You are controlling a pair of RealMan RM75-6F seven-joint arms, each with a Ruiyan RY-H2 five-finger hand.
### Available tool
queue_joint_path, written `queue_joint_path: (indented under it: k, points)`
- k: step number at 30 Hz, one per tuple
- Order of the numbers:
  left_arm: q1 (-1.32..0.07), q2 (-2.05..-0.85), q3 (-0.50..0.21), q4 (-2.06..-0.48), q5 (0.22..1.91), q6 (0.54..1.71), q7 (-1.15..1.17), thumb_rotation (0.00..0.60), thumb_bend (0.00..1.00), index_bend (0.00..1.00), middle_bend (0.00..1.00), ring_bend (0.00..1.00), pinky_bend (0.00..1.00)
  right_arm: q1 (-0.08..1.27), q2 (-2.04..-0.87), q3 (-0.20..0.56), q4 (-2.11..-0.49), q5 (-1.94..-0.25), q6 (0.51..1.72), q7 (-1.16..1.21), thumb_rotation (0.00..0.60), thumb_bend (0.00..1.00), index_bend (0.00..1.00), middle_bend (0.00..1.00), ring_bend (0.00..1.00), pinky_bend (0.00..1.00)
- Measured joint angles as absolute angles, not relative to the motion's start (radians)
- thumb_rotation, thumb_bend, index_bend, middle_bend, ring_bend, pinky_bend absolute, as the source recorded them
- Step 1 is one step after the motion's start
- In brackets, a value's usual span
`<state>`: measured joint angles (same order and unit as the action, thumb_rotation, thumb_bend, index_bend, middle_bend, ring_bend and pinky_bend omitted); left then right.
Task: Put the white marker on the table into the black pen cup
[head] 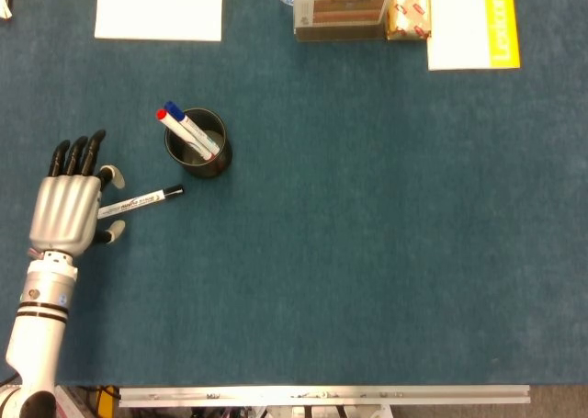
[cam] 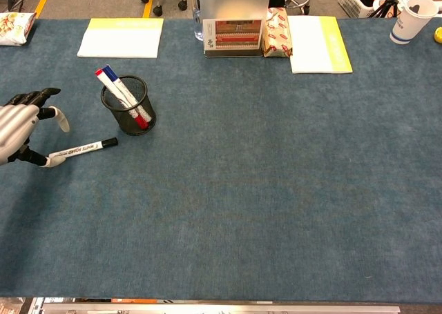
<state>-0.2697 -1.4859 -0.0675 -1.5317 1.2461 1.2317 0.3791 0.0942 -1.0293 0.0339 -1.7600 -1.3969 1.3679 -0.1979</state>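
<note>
**Marker on the cloth, your left hand at its tail end**

Your left hand sits at the left edge of the table, back up, fingers stretched out toward the far side and close together, thumb set off to the side. The tail of the white marker lies just at the thumb side of the palm. Whether the thumb actually touches or nips the barrel you cannot tell from either view; in the chest view the thumb tip looks to meet the marker's end, but the marker lies flat on the blue table cover, so treat it as not yet lifted. Your right hand shows in neither view.

The marker points right and slightly far, its black cap toward the black pen cup, which stands just beyond the cap, apart from it.

So, as a judgement: nothing of the task is finished. You have reached the marker; the grasp, the lift, the carry and the drop into the cup are all ahead.

The cup is a mesh one, upright, and already holds two markers leaning to the far left: a red-capped marker and a blue-capped marker. There is open room on the cup's right side.
</note>
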Motion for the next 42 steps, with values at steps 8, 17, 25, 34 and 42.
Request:
queue_joint_path:
  k: [8,17,25,34,42]
  points:
    - [-0.29,-1.51,-0.104,-1.538,1.143,1.205,0.428,0.494,0.15,0.45,0.0,0.0,0.0,0.094,-1.028,0.034,-1.762,-1.398,1.37,-0.196,0.6,0.57,0.34,0.38,0.45,0.69]
    - [-0.314,-1.554,-0.114,-1.514,1.098,1.188,0.454,0.482,0.15,0.46,0.0,0.0,0.0,0.089,-1.018,0.039,-1.769,-1.404,1.389,-0.19,0.6,0.57,0.34,0.38,0.45,0.69]
    - [-0.324,-1.578,-0.108,-1.501,1.069,1.187,0.489,0.476,0.15,0.47,0.0,0.0,0.0,0.069,-0.994,0.06,-1.785,-1.419,1.462,-0.17,0.6,0.57,0.35,0.39,0.45,0.69]
    - [-0.34,-1.603,-0.107,-1.47,1.057,1.176,0.491,0.477,0.15,0.51,0.0,0.0,0.0,0.053,-0.973,0.071,-1.797,-1.433,1.493,-0.145,0.6,0.57,0.35,0.39,0.45,0.69]
    - [-0.345,-1.605,-0.106,-1.46,1.045,1.173,0.487,0.478,0.15,0.51,0.0,0.0,0.0,0.054,-0.974,0.07,-1.797,-1.432,1.486,-0.15,0.6,0.57,0.35,0.39,0.45,0.69]
